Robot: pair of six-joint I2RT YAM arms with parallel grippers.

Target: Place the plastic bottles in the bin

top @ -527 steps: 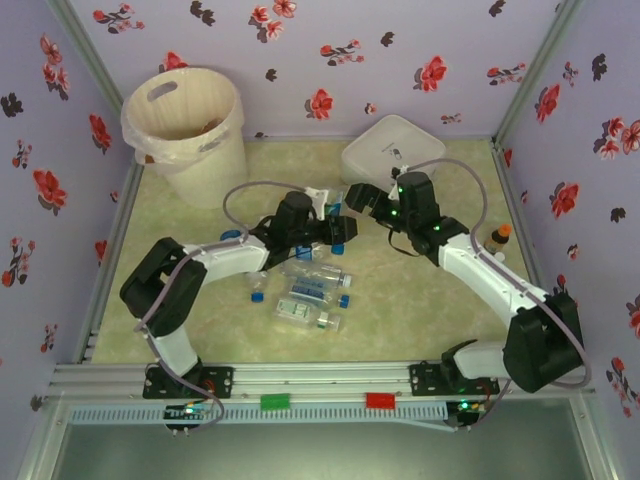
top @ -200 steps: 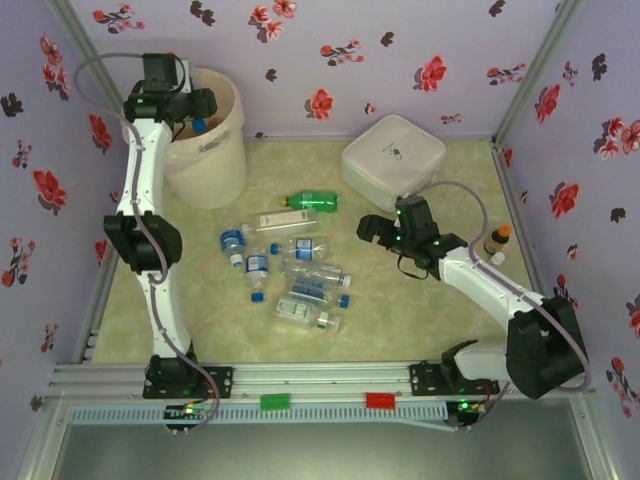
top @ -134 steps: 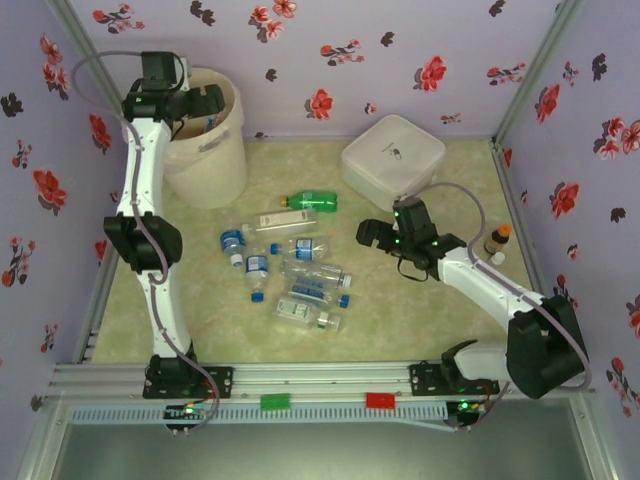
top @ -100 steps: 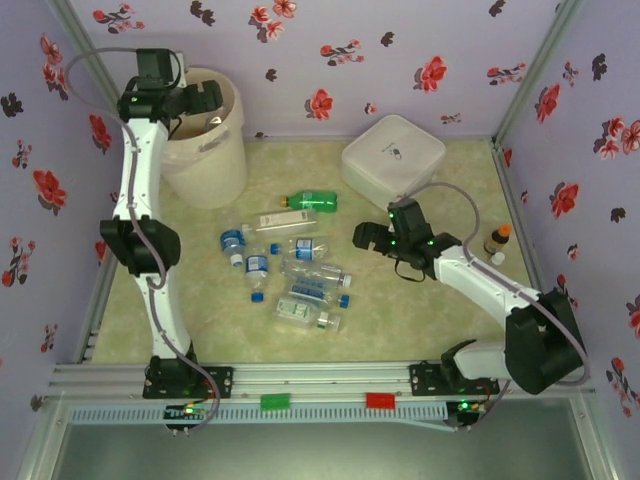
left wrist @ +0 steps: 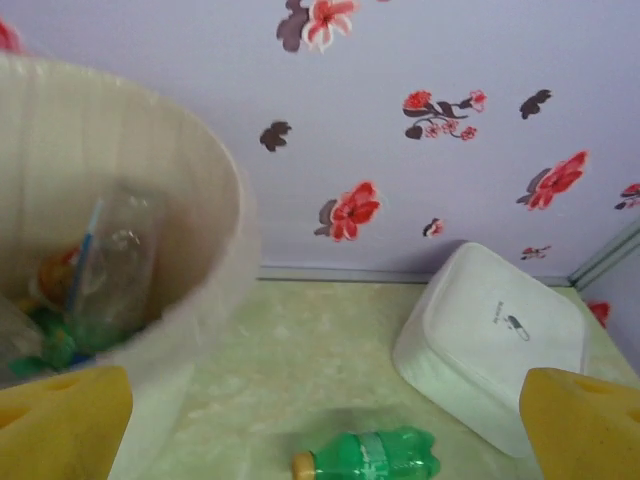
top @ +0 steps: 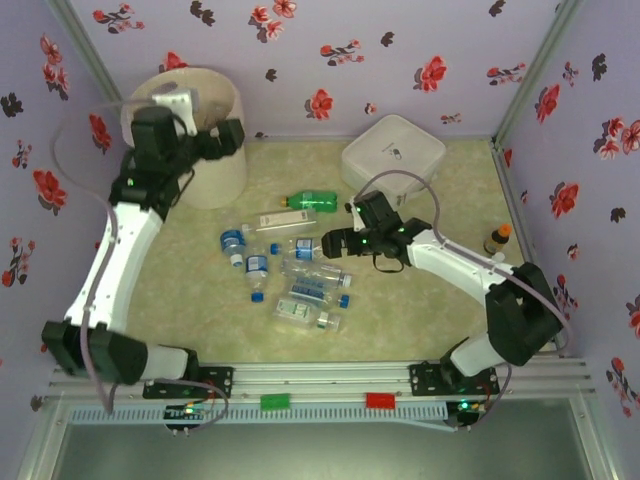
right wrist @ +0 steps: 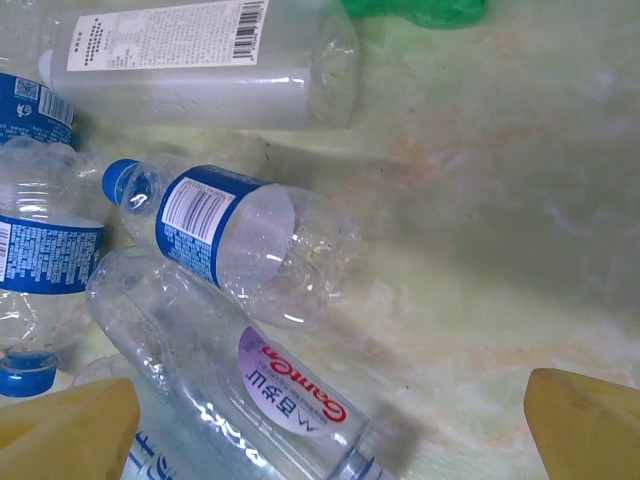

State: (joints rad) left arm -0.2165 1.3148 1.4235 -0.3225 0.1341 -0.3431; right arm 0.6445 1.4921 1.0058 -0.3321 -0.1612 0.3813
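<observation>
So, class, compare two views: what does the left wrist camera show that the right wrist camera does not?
Left wrist: the bin with bottles inside, a white box and the flowered wall. Right wrist: clear bottles lying on the table, several blue-labelled, one white-labelled. Both: the green bottle, the table and yellow fingers at the lower corners.

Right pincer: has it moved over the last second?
Yes. The right pincer has shifted left, away from the flat white box and up to the plastic bottles.
</observation>
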